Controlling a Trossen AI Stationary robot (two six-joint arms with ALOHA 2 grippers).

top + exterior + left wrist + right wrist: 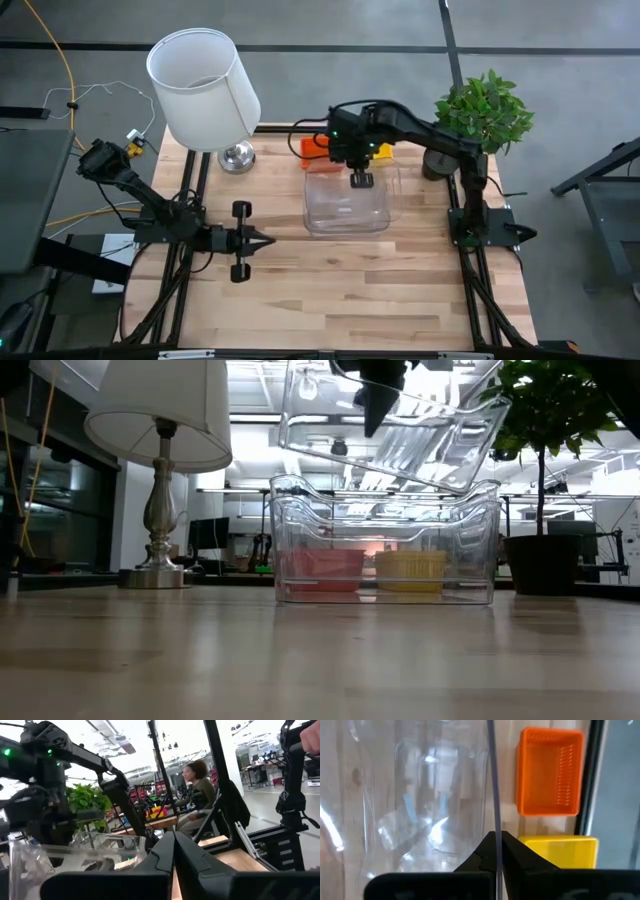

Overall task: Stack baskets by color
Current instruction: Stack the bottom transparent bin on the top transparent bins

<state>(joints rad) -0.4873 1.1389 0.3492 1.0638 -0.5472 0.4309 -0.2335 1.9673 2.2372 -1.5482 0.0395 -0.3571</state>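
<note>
The right gripper (496,836), jaws pinching the wall of a clear tub (400,430), holds it tilted above the stacked tubs (385,545) on the table (330,290). Level it first, then lower straight (the orange basket (551,771) and yellow basket (560,851) lie behind). The left gripper (262,240) waits, jaws pressed together.

floor: grey (560,60) | ceiling lights: bright (255,380) | seated person (197,785)

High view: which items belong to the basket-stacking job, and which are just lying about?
Job:
orange basket
yellow basket
lifted clear tub, pinched in right pincer
stacked clear tubs

Lying about:
lamp
potted plant
</note>
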